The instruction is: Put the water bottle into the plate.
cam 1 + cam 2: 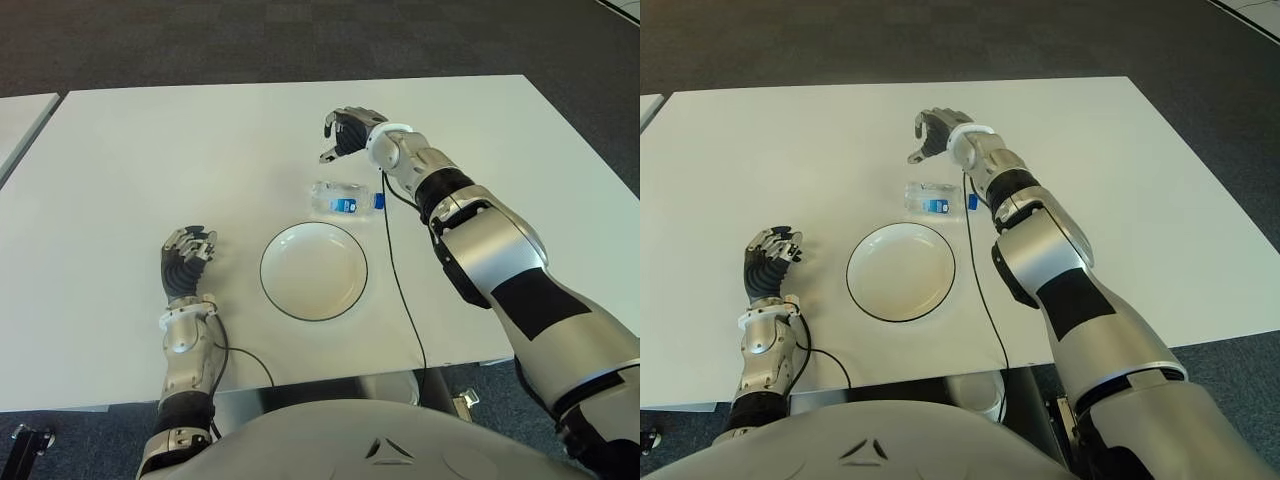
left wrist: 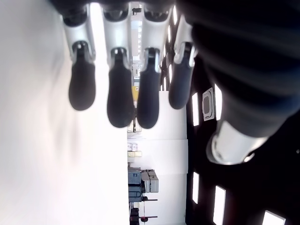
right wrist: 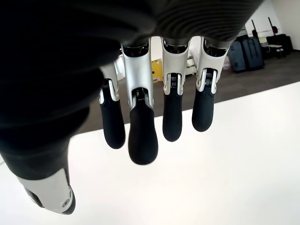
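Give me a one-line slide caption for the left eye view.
Open right hand beyond a clear plastic water bottle lying by the empty white round plate; left hand left of it.

A white table (image 1: pixel 120 170) carries 1 water bottle (image 1: pixel 345 197) lying just below the right hand (image 1: pixel 350 130), and 1 empty plate (image 1: pixel 313 270) right of the left hand (image 1: pixel 187 260).

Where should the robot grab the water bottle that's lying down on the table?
Probably around the middle, at the blue label of the clear plastic water bottle. It lies on its side on the white table, beside the far rim of the white round plate, so coming from above with fingers straddling the round body suits. The open right hand is beyond it.
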